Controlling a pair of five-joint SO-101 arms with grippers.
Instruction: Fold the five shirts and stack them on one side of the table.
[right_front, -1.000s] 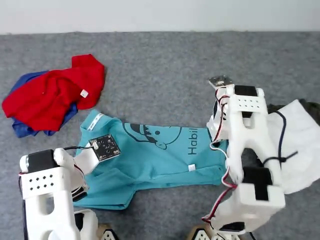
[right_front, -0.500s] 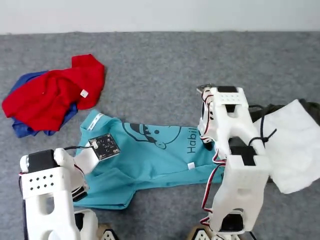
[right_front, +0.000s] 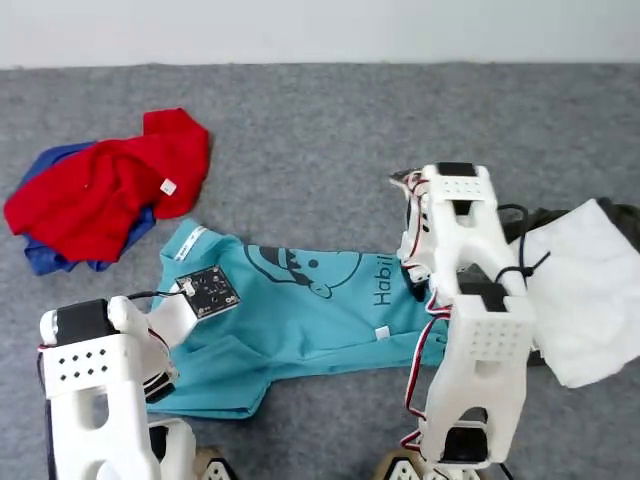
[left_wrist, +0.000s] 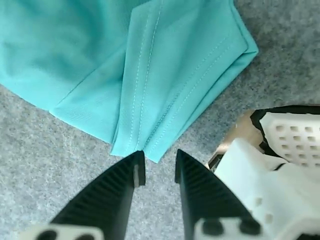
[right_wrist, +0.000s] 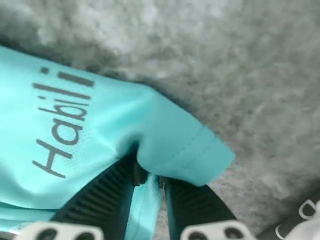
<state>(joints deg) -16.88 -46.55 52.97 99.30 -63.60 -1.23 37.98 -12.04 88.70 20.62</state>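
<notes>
A teal shirt lies spread flat in the middle of the grey table. My right gripper is shut on the shirt's hem beside the printed lettering, and a fold of teal cloth is pinched between its fingers. In the high view that gripper sits at the shirt's right end. My left gripper hangs over the shirt's lower left corner. It is slightly open, and the tip of the teal fabric lies right at its fingertips.
A crumpled red shirt lies on a blue one at the far left. A white shirt is heaped at the right edge with dark cloth under it. Bare table stretches along the back.
The right arm swung left off the white shirt and came down onto the teal shirt's right hem. The left arm stayed still.
</notes>
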